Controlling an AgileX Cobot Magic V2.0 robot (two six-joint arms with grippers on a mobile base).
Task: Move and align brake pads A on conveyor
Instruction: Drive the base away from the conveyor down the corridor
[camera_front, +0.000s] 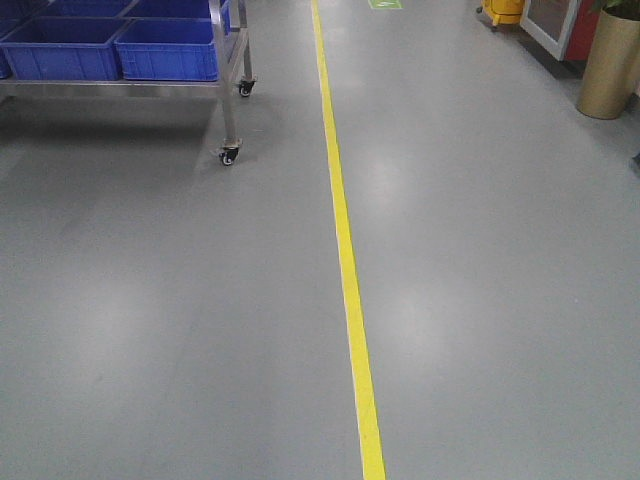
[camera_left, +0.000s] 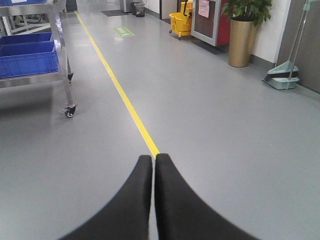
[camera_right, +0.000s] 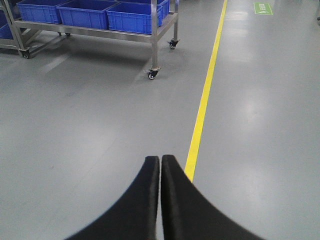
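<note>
Floor (camera_front: 150, 300), grey and glossy, is filling almost all of every view. Conveyor and brake pads A are not showing in any camera. I am unable to say where they are lying, only that it is outside these views.

Yellow line (camera_front: 345, 250) is running from near to far, a little right of centre in the front view. Steel cart (camera_front: 229, 110) is standing far left of the line and carrying blue bins (camera_front: 165, 55). Far right, gold planter (camera_left: 241, 42) is standing by the wall, with yellow mop bucket (camera_left: 181, 22) farther off and dustpan (camera_left: 282, 80) leaning to the planter's right. Green floor marking (camera_left: 123, 31) is lying far along, just right of the line. Cart's near caster (camera_front: 229, 155) is sitting well apart from the line.

Left jaws are showing fully closed, tips touching and gripping nothing. They are pointing out over the floor, with the line emerging right at their tips. Right jaws are reading the same: pressed together and empty, with the line passing just to their right.

Judgement: task is sitting at its very start, with no pad handled. Step in hand is looking like bringing the base to the conveyor. Doing it well is calling for:
- tracking parallel to the yellow line and giving the cart's caster a wide berth
- travelling with arms low and jaws closed
- stopping square to the belt's long edge, so both arms are reaching the pads evenly
- opening the jaws only once a pad is sitting clearly in a wrist view
</note>
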